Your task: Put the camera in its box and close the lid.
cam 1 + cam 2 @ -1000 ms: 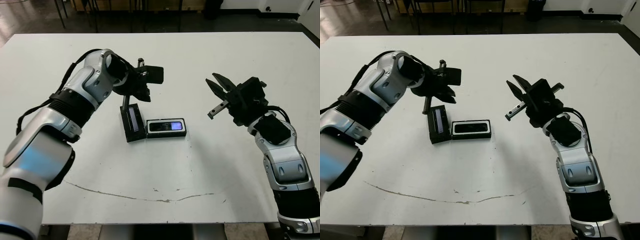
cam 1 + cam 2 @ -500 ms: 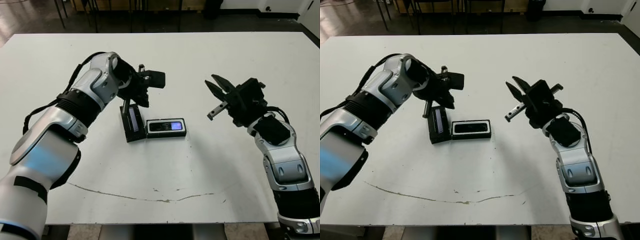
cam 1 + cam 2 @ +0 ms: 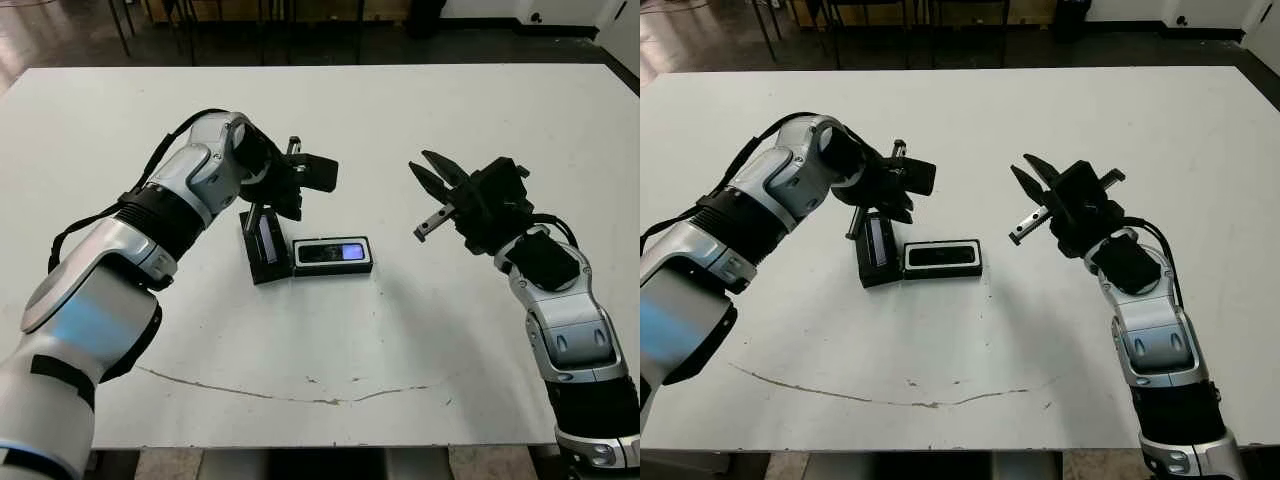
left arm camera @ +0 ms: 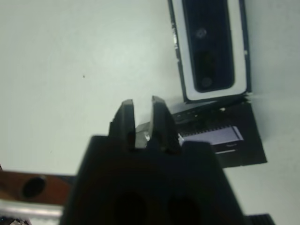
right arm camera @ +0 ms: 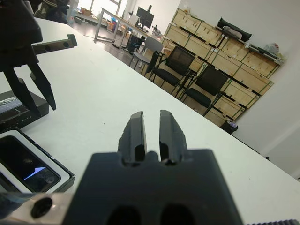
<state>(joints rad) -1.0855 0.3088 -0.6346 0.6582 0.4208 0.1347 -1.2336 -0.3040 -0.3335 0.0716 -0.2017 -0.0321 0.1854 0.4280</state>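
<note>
Centre of the table [image 3: 480, 360], head views:
- The box [image 3: 296, 262], long axis left to right across the frame. The camera [image 3: 333, 252] lies inside it, blue-purple patch toward the right end.
- The lid [image 3: 264, 243] touches the box's left short end. It lies flat on the table, with its long axis toward the top of the frame, crosswise to the box.
- My left gripper [image 3: 285, 200] is just above the lid in the frame, fingers slightly parted and holding nothing.
- My right gripper [image 3: 420, 168] is right of centre and well apart from the box, fingers parted and empty.

Left wrist view:
- My fingers [image 4: 125, 121] show only a narrow gap. The lid's grey strip [image 4: 220, 137] sits just beside them, with the box beyond.

Right wrist view:
- Narrow gap again, nothing between the fingers.
- The box's corner and my left gripper show at the left edge.

Judgement: the camera step looks done and the lid is not yet shut. The left arm is much the nearer for swinging the lid rightward over the box.
</note>
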